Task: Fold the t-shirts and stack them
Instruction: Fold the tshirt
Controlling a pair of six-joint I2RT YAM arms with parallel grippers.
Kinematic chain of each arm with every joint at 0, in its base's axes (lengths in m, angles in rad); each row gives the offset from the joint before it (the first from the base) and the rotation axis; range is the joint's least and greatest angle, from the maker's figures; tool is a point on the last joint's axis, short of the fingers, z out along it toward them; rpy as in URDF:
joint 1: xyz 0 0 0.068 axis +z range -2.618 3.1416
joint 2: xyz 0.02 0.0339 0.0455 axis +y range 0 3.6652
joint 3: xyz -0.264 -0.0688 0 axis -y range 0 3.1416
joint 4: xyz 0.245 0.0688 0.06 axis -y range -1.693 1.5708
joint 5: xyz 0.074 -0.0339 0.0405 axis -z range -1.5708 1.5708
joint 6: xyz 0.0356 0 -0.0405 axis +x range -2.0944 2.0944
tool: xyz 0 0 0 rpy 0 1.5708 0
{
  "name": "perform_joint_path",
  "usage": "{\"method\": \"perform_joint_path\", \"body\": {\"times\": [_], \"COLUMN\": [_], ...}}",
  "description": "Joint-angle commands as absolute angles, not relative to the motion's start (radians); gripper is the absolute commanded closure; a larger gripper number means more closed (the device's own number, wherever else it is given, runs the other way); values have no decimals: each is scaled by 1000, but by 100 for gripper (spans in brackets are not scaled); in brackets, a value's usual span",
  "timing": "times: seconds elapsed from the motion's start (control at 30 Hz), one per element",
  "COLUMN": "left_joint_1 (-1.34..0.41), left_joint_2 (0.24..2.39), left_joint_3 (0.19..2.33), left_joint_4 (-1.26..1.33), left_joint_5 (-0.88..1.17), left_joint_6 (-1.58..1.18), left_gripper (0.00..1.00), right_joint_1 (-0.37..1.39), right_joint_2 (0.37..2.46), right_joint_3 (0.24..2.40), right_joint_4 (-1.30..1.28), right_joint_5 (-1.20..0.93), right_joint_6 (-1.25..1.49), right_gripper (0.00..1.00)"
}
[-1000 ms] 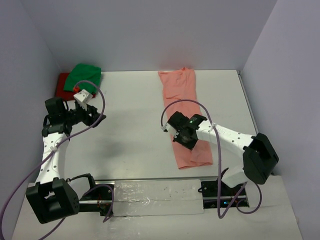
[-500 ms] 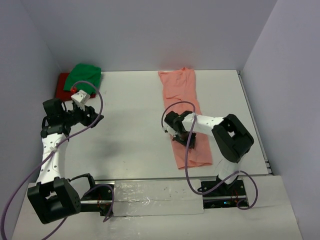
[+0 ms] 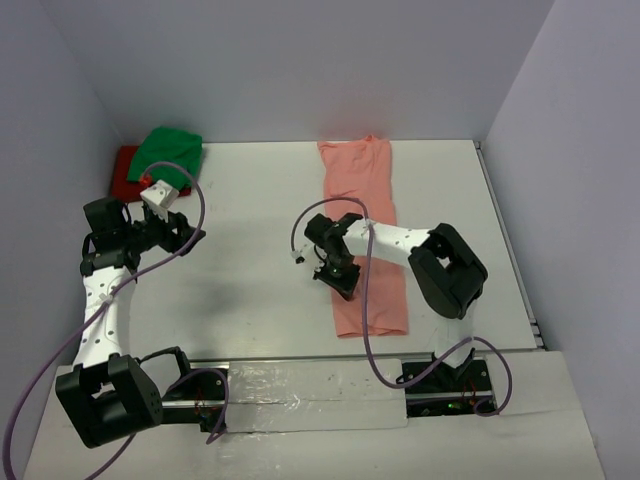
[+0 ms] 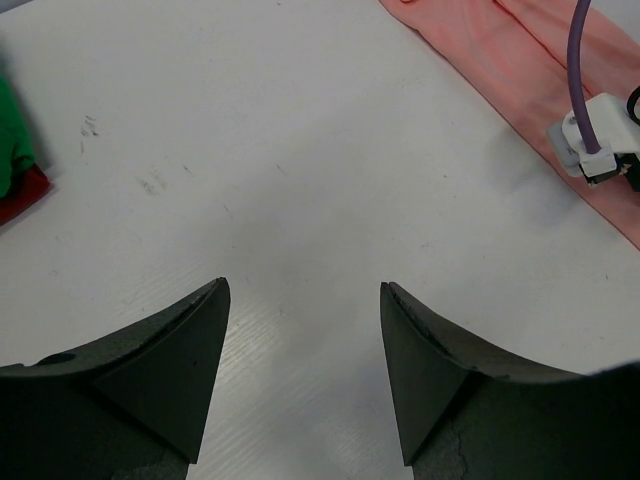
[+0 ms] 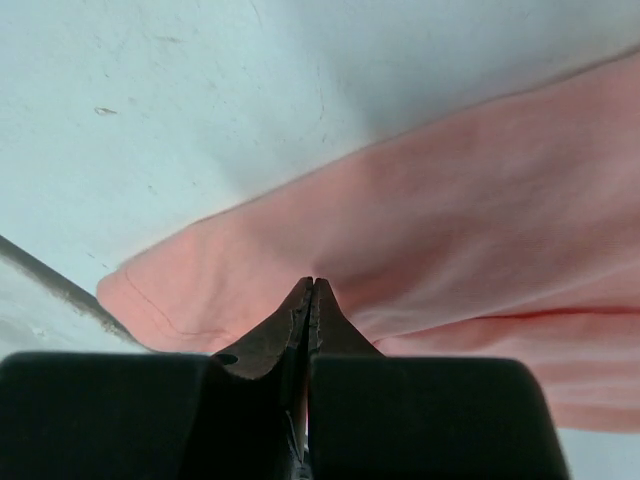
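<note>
The salmon-pink t-shirt (image 3: pixel 375 200) lies as a long narrow strip right of centre, also seen in the left wrist view (image 4: pixel 500 50). My right gripper (image 3: pixel 338 280) is shut, its tips (image 5: pixel 312 282) pressed against the pink cloth (image 5: pixel 450 220) near the strip's left edge, with no cloth showing between the jaws. The green t-shirt (image 3: pixel 170 152) sits bunched on the red t-shirt (image 3: pixel 125 170) at the back left corner. My left gripper (image 3: pixel 188 235) hovers open over bare table (image 4: pixel 305 290), apart from all shirts.
The enclosure walls close the table on three sides. A taped strip (image 3: pixel 310 392) runs along the near edge between the arm bases. Purple cables loop off both arms. The right wrist's white connector (image 4: pixel 590 145) shows over the pink cloth.
The right arm has swung left across the pink strip, and the strip's near end has slid left with it. The left arm has barely moved.
</note>
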State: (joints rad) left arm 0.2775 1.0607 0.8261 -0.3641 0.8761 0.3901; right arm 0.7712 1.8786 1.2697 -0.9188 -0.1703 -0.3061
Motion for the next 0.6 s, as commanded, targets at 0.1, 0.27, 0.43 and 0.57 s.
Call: {"method": "perform_joint_path", "body": {"times": [0.1,0.27,0.43,0.57], "left_joint_1": [285,287,288,288], "left_joint_2": [1042,1011,979,977], "left_joint_3": [839,824,818,811], "left_joint_4": [-350,-324,-314,-301], "left_joint_5": [911,902,896,888], "left_joint_6": [407,384,370,367], "left_gripper": [29,29,29,29], "right_joint_1": [772,804,831,888], "right_joint_2": [1723,1389,1319,1293], "right_joint_3": [1183,1132,1137,1048], "right_joint_4": [-841,-793,-951,-1021], "right_joint_5": [-92,-2,90,106], "right_joint_6": [-310,-298,-276,-262], "right_gripper": [86,49,45,44]}}
